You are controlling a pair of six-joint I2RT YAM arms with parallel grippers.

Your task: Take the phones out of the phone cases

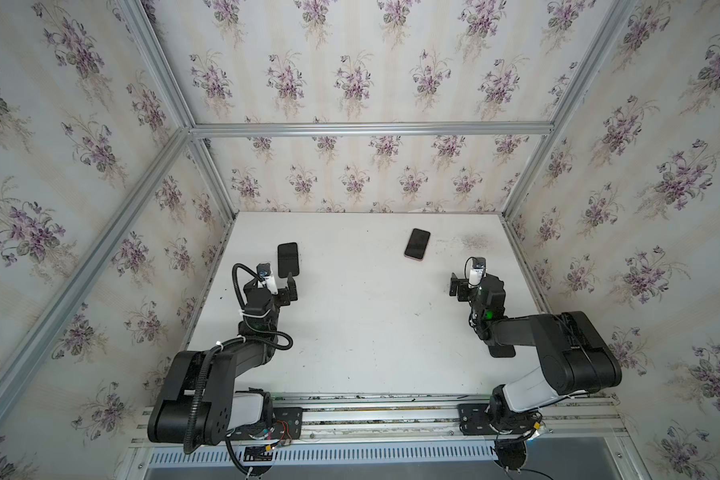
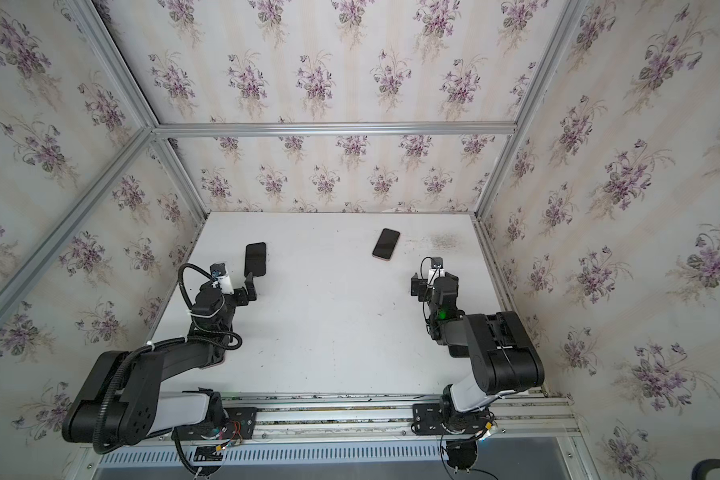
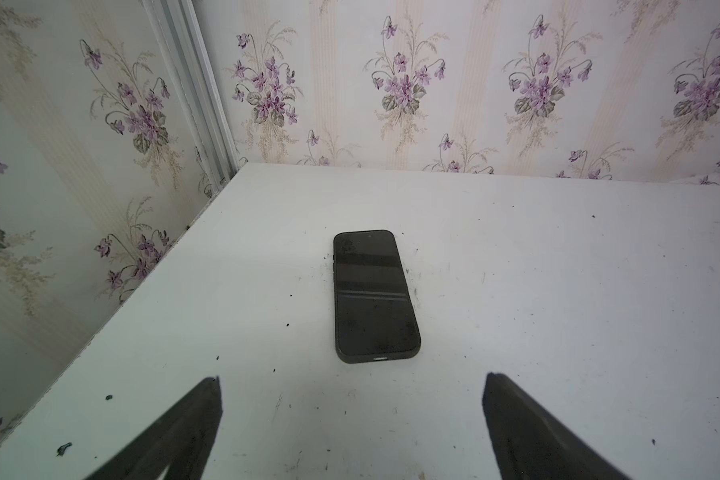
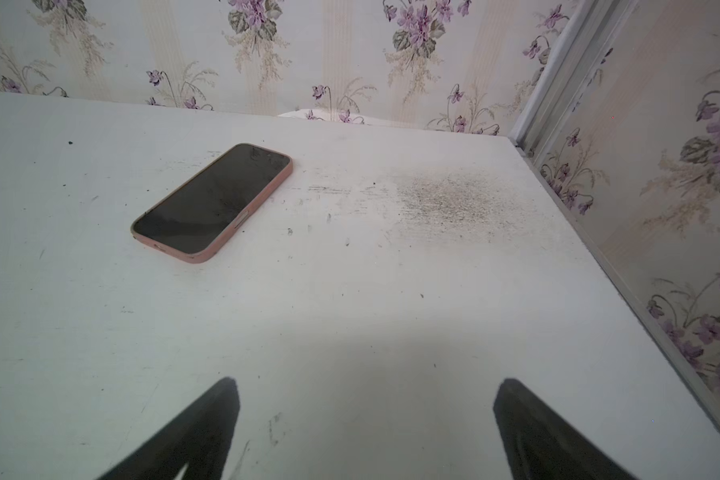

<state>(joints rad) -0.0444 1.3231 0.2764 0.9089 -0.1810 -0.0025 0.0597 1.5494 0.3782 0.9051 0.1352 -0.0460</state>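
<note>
In both top views the left tool [image 1: 281,283] hangs left of centre over the white worktop [image 1: 371,332]; its jaws are spread wide and grip nothing. The left wrist view shows bare worktop between its fingertips [image 3: 200,411]. Straight ahead of it, higher in the frame, a black phone [image 1: 288,259] lies flat and screen up, its length running toward the back wall [image 1: 350,174]; its rim looks black too, so whether that is a case I cannot tell; phone and tool are near but apart. The right tool [image 1: 463,283] hangs right of centre, level with the left one; its jaws are likewise fully spread and empty. Up and left of it, in the upper middle of the frame, a second phone [image 1: 417,244] rests screen up and skewed — seated in a pink case [image 4: 267,192] whose rim wraps its edges; it is clear of both tools. A grey smudge [image 4: 445,203] marks the worktop just right of it.
</note>
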